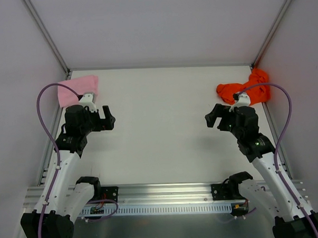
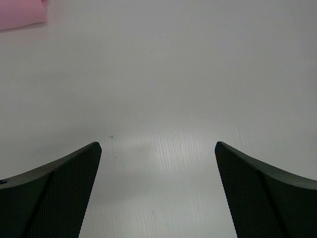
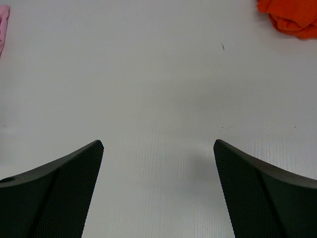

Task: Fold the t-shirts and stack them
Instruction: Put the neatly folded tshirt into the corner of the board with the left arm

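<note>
The pale pink t-shirt point(image 1: 77, 89) lies folded flat at the table's far left, partly hidden behind my left arm. One corner of it shows in the left wrist view point(image 2: 21, 13), and an edge shows in the right wrist view point(image 3: 3, 25). The orange-red t-shirt point(image 1: 252, 88) lies crumpled at the far right and also shows in the right wrist view point(image 3: 291, 17). My left gripper point(image 1: 109, 119) point(image 2: 158, 145) is open and empty over bare table, right of the pink shirt. My right gripper point(image 1: 210, 119) point(image 3: 158, 143) is open and empty, near-left of the orange shirt.
The white table point(image 1: 159, 124) is enclosed by grey walls at the left, back and right. An aluminium rail point(image 1: 162, 195) with the arm bases runs along the near edge. Purple cables point(image 1: 42, 103) loop from each arm.
</note>
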Robot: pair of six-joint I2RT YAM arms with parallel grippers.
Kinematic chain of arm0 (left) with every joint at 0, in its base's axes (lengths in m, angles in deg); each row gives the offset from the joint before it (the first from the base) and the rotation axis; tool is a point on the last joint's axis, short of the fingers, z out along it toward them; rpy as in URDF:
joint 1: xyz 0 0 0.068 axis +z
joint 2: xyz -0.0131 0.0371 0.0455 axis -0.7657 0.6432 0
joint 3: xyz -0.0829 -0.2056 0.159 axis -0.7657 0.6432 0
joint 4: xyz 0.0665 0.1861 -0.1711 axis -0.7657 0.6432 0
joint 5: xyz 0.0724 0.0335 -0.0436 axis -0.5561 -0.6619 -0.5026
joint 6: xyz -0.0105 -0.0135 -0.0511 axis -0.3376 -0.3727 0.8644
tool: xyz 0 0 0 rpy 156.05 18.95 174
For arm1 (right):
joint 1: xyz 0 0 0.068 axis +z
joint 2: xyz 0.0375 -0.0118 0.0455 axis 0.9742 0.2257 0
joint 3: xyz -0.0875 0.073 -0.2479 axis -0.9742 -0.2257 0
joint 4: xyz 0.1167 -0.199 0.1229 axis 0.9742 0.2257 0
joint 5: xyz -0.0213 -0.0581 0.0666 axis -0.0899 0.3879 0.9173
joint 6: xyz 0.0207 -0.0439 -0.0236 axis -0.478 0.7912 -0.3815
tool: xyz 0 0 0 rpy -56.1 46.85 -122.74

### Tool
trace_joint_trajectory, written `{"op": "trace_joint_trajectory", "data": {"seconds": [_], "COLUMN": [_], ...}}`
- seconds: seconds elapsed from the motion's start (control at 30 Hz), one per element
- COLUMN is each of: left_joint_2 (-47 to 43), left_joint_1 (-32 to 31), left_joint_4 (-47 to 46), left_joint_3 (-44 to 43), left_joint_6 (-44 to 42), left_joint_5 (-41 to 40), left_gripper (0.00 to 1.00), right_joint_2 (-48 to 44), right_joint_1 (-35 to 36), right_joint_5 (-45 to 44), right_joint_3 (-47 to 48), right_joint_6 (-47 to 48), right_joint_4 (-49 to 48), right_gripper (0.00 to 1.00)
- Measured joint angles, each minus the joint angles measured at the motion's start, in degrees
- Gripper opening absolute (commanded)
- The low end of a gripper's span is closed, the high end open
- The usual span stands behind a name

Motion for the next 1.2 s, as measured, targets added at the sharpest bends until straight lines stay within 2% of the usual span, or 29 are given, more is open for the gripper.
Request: {"op": "trace_joint_trajectory", "data": {"seconds": [1.2], "left_joint_2": [1.62], "left_joint_1": [0.0], "left_joint_4": [0.0], "left_joint_3": [0.0], "left_joint_6": [0.04], "left_joint_5": [-0.61], "left_gripper": [0.99], "right_joint_2": [-2.43], "right_joint_1": [0.0], "right_joint_5": [-0.59], "right_joint_3": [-1.27], "right_joint_6": [0.5], "right_joint_4": [3.1], "right_gripper": [0.97]}}
